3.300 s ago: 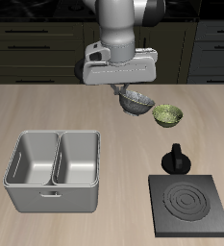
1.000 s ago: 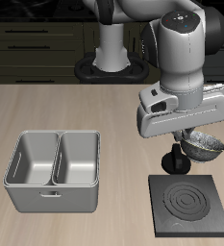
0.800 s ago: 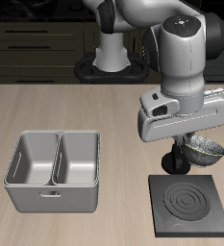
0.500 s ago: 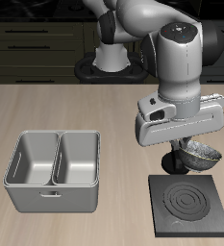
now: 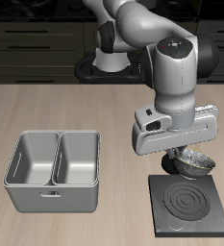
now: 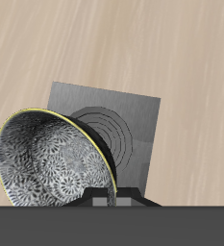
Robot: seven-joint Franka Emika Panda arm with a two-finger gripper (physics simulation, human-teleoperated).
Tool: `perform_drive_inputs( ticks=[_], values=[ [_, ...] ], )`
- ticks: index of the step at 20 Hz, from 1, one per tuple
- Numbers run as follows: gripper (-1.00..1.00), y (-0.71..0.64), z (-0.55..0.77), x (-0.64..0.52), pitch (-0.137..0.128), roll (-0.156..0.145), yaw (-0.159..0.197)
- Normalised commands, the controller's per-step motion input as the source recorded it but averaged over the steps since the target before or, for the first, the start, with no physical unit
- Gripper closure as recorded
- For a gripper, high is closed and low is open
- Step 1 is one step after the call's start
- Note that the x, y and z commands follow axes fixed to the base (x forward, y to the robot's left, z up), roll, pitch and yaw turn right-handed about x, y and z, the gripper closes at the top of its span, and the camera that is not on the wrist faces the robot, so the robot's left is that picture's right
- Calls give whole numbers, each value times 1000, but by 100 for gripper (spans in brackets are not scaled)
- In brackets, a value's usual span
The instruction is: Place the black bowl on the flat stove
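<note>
You have bare rings on the stove (image 5: 188,204) beneath you; nothing lies on its slab in either view. The bowl (image 5: 194,161) hangs in your end effector (image 5: 180,157) over the stove's back edge, where the knob is hidden behind it, so you cannot judge the gap there. The tray (image 5: 54,169) sits well apart across open worktop (image 5: 113,115), out of your way. Toward the front, the slab stays clear to its edge.
</note>
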Motion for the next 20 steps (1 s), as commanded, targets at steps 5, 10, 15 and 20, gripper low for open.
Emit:
perform_drive_inputs(
  ticks=[5, 10, 15, 20],
  values=[
    [100, -72, -256, 50, 28, -13, 17],
    [100, -40, -164, 82, 7, 18, 31],
    [100, -2, -62, 105, -21, 19, 36],
    [100, -42, -223, 170, 21, -8, 27]
  ],
)
